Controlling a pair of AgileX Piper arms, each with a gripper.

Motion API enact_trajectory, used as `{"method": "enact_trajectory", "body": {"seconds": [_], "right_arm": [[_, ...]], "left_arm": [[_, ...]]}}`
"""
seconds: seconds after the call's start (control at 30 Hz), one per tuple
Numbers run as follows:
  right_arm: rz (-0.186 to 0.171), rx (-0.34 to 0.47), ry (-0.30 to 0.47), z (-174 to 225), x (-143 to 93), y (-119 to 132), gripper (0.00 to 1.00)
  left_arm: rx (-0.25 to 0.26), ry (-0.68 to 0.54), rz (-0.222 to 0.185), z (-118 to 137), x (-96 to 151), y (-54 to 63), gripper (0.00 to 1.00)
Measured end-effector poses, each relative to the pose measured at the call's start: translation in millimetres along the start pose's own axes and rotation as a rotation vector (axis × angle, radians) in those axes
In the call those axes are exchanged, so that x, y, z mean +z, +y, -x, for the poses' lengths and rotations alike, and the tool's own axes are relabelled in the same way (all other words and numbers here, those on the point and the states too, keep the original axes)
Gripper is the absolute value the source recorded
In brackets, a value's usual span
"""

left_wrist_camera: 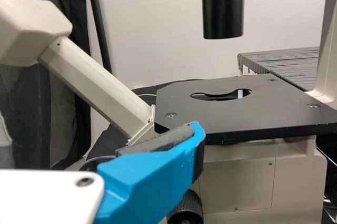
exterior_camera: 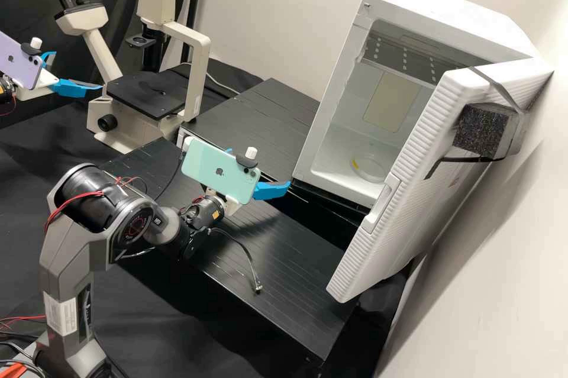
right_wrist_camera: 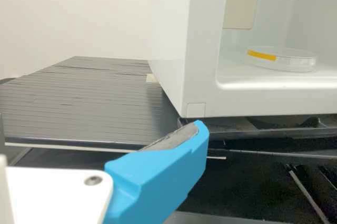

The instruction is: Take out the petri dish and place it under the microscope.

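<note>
The petri dish (exterior_camera: 368, 170), clear with a yellow mark on its side, lies flat on the floor of the white cabinet (exterior_camera: 337, 159), whose door (exterior_camera: 408, 189) stands open. Outside the cabinet, near the opening, is the right claw (exterior_camera: 259, 168), its fingers apart, above the black slatted desk (exterior_camera: 278, 259). A mint-green phone (exterior_camera: 207, 165) is mounted on that arm. Well apart from the dish, the left claw (exterior_camera: 78, 70) is beside the microscope (exterior_camera: 198, 70), its fingers also apart; a lilac phone (exterior_camera: 18, 58) sits on its arm. The microscope's flat black stage (left_wrist_camera: 253, 113) has a rounded opening.
</note>
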Motion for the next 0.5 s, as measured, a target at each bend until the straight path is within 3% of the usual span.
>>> {"method": "enact_trajectory", "body": {"seconds": [0.3, 0.43, 0.5], "right_arm": [[0.0, 0.002, -0.001, 1, 1, 0, 1.0], [0.022, 0.014, 0.009, 11, 11, 6, 1.0], [0.012, 0.031, 0.004, 19, 19, 13, 1.0]], "left_arm": [[0.0, 0.0, 0.0, 0, 0, 0.0, 1.0], [0.0, 0.0, 0.0, 0, 0, 0.0, 1.0], [0.0, 0.0, 0.0, 0, 0, 0.0, 1.0]]}}
